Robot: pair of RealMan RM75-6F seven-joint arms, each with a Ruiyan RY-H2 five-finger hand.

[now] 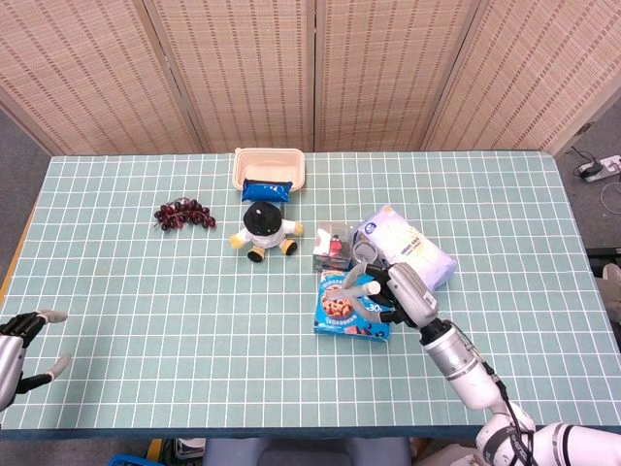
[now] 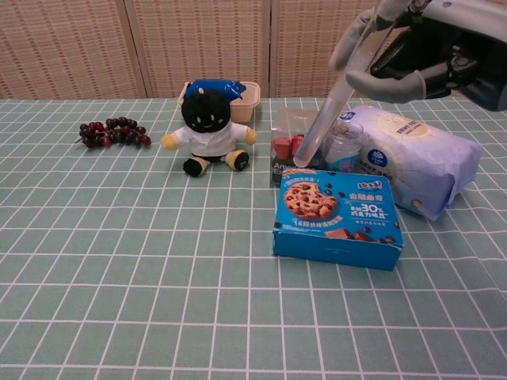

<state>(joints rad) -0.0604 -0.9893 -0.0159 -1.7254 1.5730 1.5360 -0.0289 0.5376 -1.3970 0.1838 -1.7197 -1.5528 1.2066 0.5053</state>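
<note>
Blue cookie box (image 2: 338,218) lay flat on the checked tablecloth (image 1: 175,311), directly beneath the right hand (image 1: 388,296), which hovered over it, fingers (image 2: 325,119) nearly closed, holding a thin white stick. Just behind the box: a small jar (image 2: 343,145), a clear strawberry container (image 2: 291,147), a wipes pack (image 2: 416,158). Left hand (image 1: 19,335) sat open at the table's near-left edge, well apart.

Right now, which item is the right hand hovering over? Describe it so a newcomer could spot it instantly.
On the green checked table, look right of centre at the cluster beside the white soft packet. Nearest the front edge lies a flat blue cardboard cookie box, under the right hand. Alone among its neighbours, it shows a chocolate-chip cookie picture and "30%".
</note>
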